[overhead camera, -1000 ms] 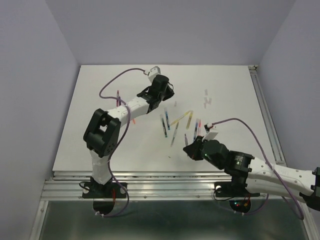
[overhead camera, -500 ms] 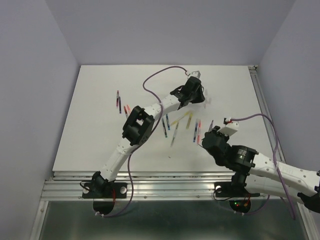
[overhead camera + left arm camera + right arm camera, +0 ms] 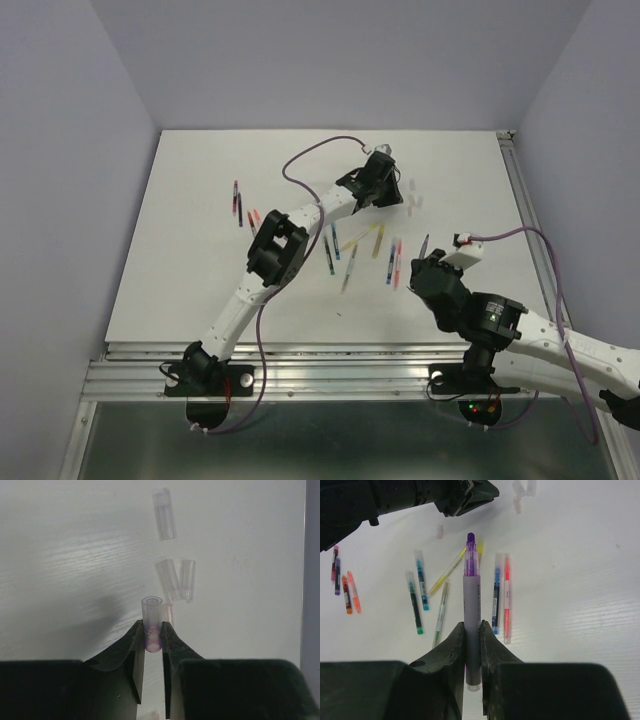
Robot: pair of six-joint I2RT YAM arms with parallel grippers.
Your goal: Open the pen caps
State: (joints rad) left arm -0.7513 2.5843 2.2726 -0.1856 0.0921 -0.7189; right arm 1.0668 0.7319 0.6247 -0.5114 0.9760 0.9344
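My left gripper is shut on a short translucent pen cap with a purple tint and holds it just above the table. Three loose clear pen caps lie on the table just beyond it. In the top view my left gripper is at the back centre-right, next to those caps. My right gripper is shut on an uncapped purple pen, tip pointing away. It also shows in the top view at the right front.
Several capped pens lie in a cluster mid-table: blue, red, teal, green and yellow. A few more pens lie at the left. A metal rail runs along the table's right edge.
My left arm has swung right and down to the loose caps, carrying the cap. My right gripper has drawn right and slightly farther back with the purple pen.
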